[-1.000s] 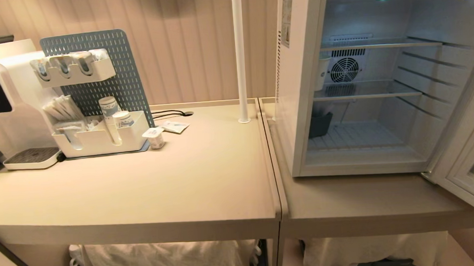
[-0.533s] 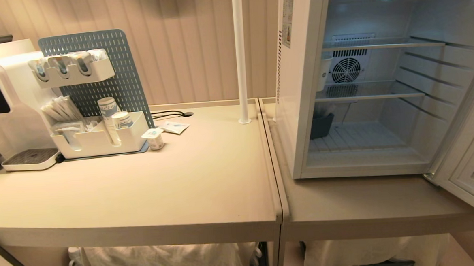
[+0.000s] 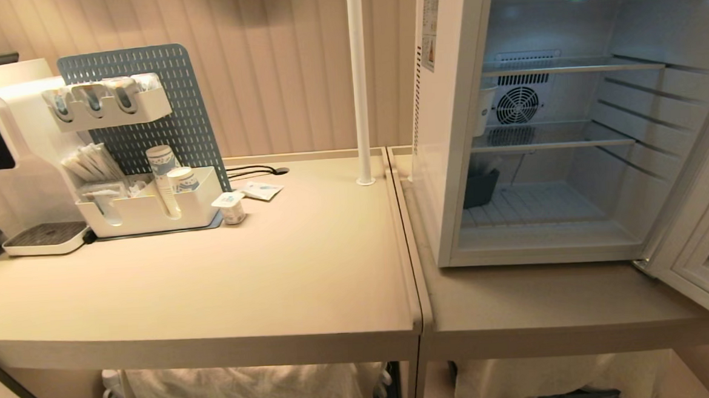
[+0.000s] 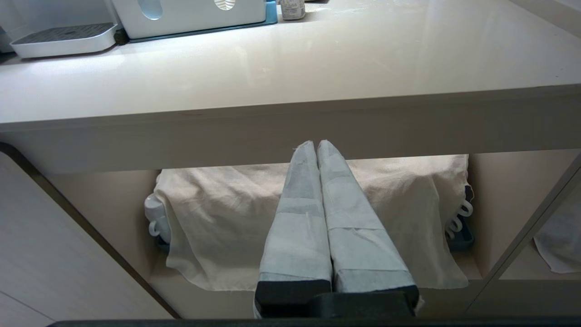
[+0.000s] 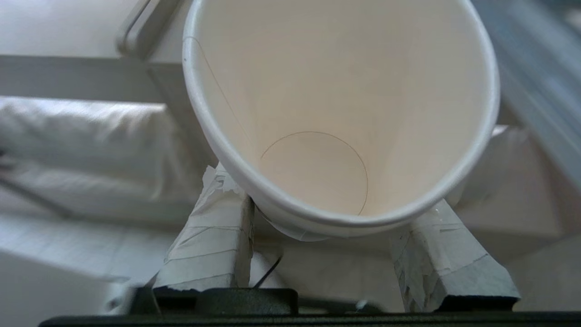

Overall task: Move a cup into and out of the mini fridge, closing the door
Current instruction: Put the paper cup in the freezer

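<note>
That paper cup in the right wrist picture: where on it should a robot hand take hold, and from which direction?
Probably the way shown: the right gripper is shut on the cup, its taped fingers pressing opposite sides of the tapered wall just under the rolled rim, coming from the side. The round wall gives two facing surfaces, and the rim probably helps stop it sliding through. The open mouth stays clear.

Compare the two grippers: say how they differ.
The left gripper is shut and empty; the right gripper holds the cup between spread fingers. The left points at cloth under the table; the right's surroundings are blurred. Both have taped fingers.
</note>
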Motion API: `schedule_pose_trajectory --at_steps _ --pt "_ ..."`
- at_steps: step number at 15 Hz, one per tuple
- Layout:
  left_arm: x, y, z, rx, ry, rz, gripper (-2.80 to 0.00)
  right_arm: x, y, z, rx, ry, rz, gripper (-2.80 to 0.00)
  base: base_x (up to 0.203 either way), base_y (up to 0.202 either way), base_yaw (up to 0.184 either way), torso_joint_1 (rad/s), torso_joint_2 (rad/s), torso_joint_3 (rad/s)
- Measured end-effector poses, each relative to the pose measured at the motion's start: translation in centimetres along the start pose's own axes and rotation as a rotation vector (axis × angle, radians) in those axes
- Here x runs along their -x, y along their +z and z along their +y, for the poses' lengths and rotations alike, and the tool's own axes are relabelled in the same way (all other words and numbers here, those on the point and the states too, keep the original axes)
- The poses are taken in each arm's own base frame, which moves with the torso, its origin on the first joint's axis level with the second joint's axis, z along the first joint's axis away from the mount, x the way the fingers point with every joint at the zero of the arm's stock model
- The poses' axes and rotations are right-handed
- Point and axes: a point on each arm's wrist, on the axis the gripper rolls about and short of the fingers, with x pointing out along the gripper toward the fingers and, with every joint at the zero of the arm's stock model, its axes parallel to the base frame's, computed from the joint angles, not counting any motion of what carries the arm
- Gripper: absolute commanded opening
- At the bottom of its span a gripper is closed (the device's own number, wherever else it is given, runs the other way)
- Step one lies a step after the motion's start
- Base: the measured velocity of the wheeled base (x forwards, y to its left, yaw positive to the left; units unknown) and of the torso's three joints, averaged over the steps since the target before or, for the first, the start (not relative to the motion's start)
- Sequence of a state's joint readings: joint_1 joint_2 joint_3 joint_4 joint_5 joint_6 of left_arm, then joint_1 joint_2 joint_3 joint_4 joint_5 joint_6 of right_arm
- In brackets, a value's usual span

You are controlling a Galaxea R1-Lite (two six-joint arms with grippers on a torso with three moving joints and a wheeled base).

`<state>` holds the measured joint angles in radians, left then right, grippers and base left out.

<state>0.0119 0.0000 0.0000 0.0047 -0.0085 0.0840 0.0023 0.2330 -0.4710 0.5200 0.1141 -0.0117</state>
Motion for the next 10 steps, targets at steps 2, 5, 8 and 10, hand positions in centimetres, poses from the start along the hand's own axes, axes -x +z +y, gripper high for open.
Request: schedule_pose_trajectory --at_steps 2,5,8,10 --pt "0.0 0.0 0.0 0.000 0.000 0.000 -2.80 -0.7 2.7 0.0 -0.090 0.055 0.139 -2.80 0.000 0.000 0.000 0.000 0.00 0.000" --pt "0.0 0.0 0.0 0.000 0.000 0.000 -2.80 -4.0 6.9 -0.2 -0.204 0.120 0.338 -2.80 0.000 0.000 0.000 0.000 0.00 0.000" --pt "0.0 0.0 0.0 0.000 0.000 0.000 -2.80 -9.3 10.7 -0.5 -0.279 0.177 0.469 -2.80 0.000 0.000 0.000 0.000 0.00 0.000" --pt "0.0 0.0 0.0 0.000 0.000 0.000 -2.80 -13.9 12.4 -0.5 -0.295 0.218 0.526 -2.80 0.000 0.000 0.000 0.000 0.00 0.000"
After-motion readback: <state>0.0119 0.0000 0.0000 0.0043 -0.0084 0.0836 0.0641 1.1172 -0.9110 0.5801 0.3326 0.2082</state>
